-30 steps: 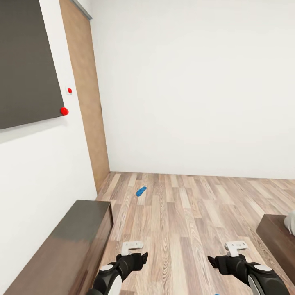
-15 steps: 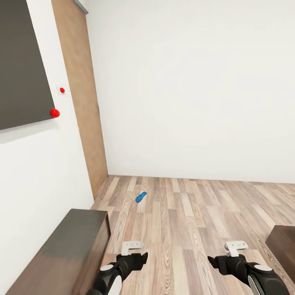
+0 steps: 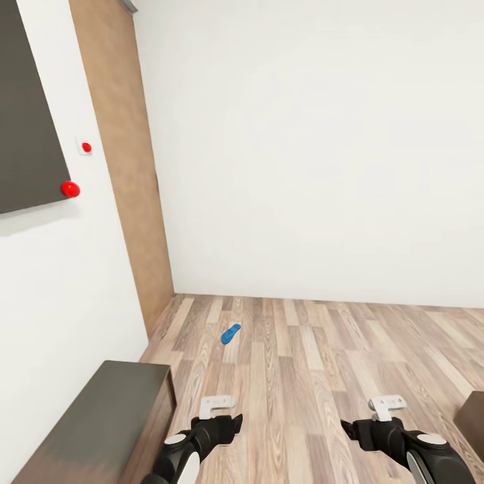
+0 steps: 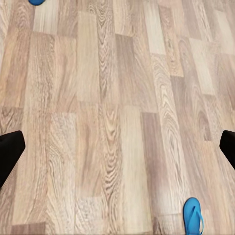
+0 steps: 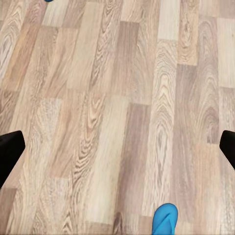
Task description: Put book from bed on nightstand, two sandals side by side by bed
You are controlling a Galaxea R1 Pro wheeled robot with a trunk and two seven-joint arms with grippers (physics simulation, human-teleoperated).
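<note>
One bright blue sandal (image 3: 230,333) lies on the wood-plank floor near the far left corner of the room, well ahead of both arms. The left wrist view catches it as a sliver of sandal (image 4: 35,1) at the frame's edge. A second blue sandal (image 4: 193,215) lies under the arms, and the right wrist view shows this sandal (image 5: 164,221) too. My left gripper (image 3: 227,425) and right gripper (image 3: 355,429) hover high over the floor, both open and empty, fingers (image 4: 10,152) spread wide. Book and nightstand are out of view.
A low dark cabinet (image 3: 94,420) with a glossy top stands along the left wall. Above it hangs a dark panel (image 3: 27,114) with a red knob (image 3: 70,189). A dark-brown bed frame corner (image 3: 474,415) pokes in at the right edge. Bare plank floor lies between.
The whole view has shifted: the wall panel and cabinet slid left, the bed corner slid nearly off the right edge, and more far wall shows. The arms kept their pose.
</note>
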